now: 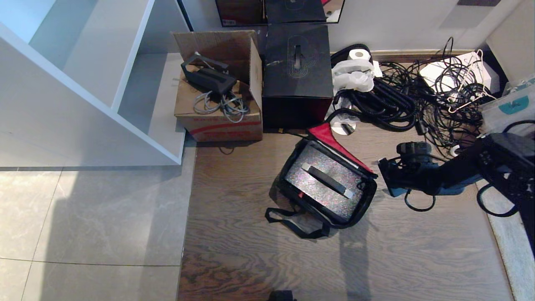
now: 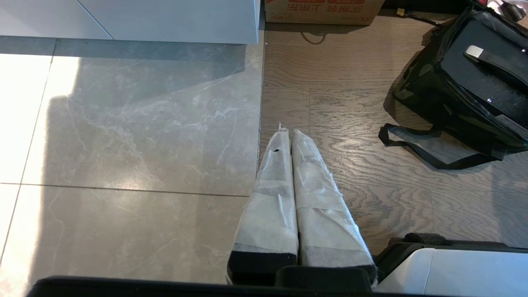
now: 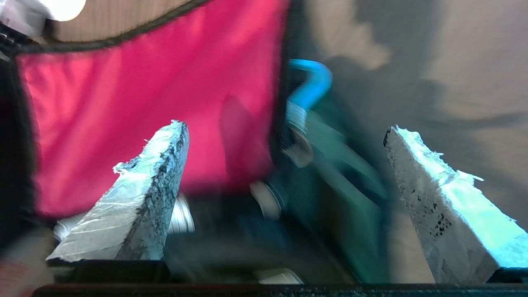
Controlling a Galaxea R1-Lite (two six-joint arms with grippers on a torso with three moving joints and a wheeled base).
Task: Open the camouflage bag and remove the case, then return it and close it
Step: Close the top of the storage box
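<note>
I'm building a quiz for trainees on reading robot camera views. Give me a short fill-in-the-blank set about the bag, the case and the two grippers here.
1. The camouflage bag lies on the wooden floor with its lid ____.
2. The case sits ____ the bag.
3. The right gripper has its fingers wide ____.
4. The left gripper hangs over the floor with its fingers ____.

Missing words: open; inside; open; shut

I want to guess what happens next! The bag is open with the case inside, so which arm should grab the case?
Probably the right. The right gripper hangs beside the open camouflage bag, fingers spread wide. The case lies inside. The left gripper sits shut, farther away.
</note>
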